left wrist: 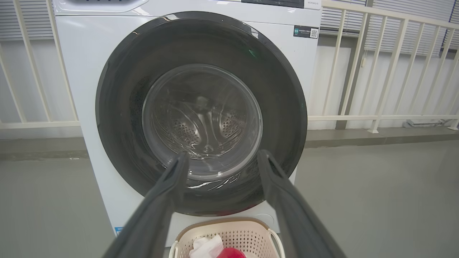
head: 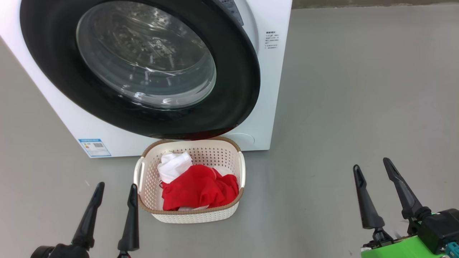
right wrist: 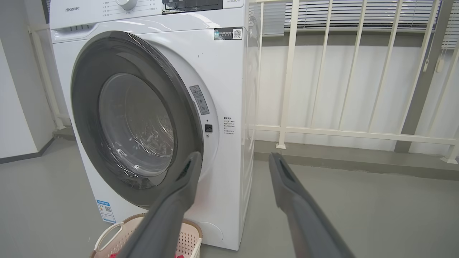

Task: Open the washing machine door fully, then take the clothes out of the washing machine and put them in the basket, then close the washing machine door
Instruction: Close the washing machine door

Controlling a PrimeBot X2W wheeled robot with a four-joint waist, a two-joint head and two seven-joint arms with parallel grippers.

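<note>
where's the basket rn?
Head view, lower centre: the basket sits on the floor right in front of the washing machine, below the lower rim of the door, holding the clothes; the left gripper is just to its left.

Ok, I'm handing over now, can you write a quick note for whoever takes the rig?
Left gripper: open, empty, beside the basket. Right gripper: open, empty, off to the right.
The clothes, red and white, lie in the basket before the washing machine.
Done: drum looks empty.
Left: the washing machine door is open, the latch slot uncovered; push it shut.
</note>
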